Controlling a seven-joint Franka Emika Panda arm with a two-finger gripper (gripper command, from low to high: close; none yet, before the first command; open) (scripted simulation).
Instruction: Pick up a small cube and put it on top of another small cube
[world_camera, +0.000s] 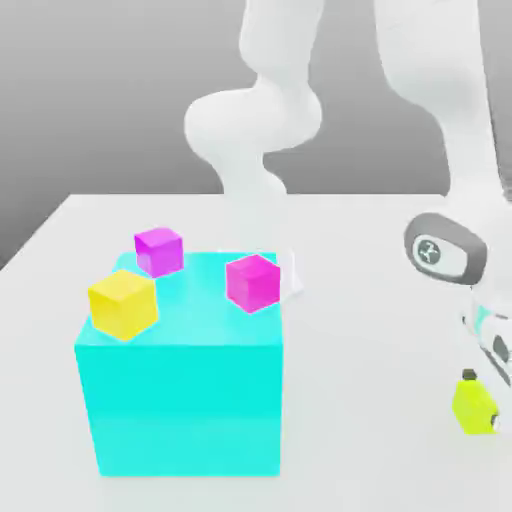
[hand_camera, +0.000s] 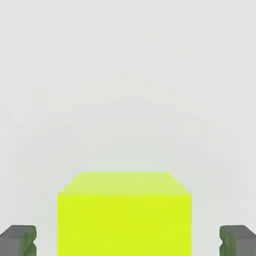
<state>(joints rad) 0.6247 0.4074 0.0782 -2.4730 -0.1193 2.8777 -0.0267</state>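
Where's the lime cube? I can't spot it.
The lime cube sits low at the exterior view's right, on the table under the arm's hand, far from the cyan block.

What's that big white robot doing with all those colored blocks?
The white robot arm has reached down at the exterior view's right, and its pincer sits around a little lime cube on the white table. In the hand view the two fingers stand on either side of the cube with gaps showing, so it is not squeezed yet. Across the table, a yellow cube and two magenta cubes sit on a big cyan block.
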